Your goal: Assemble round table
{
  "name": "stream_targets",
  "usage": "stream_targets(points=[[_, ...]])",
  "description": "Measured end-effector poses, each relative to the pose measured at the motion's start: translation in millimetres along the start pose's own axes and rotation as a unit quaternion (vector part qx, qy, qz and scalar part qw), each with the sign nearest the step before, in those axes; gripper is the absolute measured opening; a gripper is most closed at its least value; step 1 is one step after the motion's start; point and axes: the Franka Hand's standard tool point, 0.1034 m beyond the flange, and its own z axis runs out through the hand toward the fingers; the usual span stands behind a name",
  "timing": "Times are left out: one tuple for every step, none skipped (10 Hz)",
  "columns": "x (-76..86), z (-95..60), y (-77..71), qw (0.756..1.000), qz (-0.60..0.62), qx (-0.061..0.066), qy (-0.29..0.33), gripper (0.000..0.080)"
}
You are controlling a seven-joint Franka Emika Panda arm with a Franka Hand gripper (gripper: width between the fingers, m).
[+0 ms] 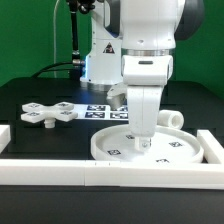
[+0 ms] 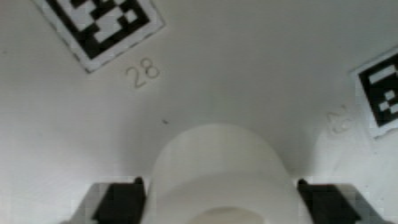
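Note:
The large rimmed round disc (image 1: 170, 153) lies flat at the front, and its tagged face (image 2: 231, 90) fills the wrist view. My gripper (image 1: 143, 138) hangs straight down over the disc's middle. It is shut on the disc's own raised white hub, which stands upright between the two black fingers (image 2: 121, 200). In the exterior view the leg (image 1: 143, 143) lies on the table behind the disc. The small cross-shaped base (image 1: 45, 113) lies on the black table at the exterior view's left, away from the gripper.
White border rails run along the front (image 1: 90, 170), the left (image 1: 5, 135) and the right (image 1: 211, 146). The marker board (image 1: 100, 106) lies behind the disc. The leg's white rounded end (image 1: 173, 118) sits just behind the disc's rim.

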Motion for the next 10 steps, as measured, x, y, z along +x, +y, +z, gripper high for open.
stream_targets(points=[[-0.2,0.1,-0.1,1.000,0.000,0.000,0.000,0.0478],[-0.7,-1.0,0.4,1.000,0.001,-0.001,0.000,0.0478],[-3.3,-12.7,1.0,1.000,0.013,-0.008,-0.001,0.0619],[-4.9,-25.6,-5.0,0.999,0.031,-0.013,-0.002,0.0640],[-6.5,-36.8,-12.6,0.998,0.060,-0.017,-0.004,0.0648],[-7.7,-49.7,-18.3,0.996,0.085,-0.023,-0.004,0.0648],[-9.1,-58.8,-24.7,0.994,0.109,-0.027,-0.005,0.0648],[-6.9,-65.6,-34.7,0.988,0.150,-0.028,-0.005,0.0649],[2.4,-69.0,-47.8,0.981,0.190,-0.036,0.001,0.0649],[18.4,-67.2,-61.4,0.976,0.210,-0.048,0.014,0.0649]])
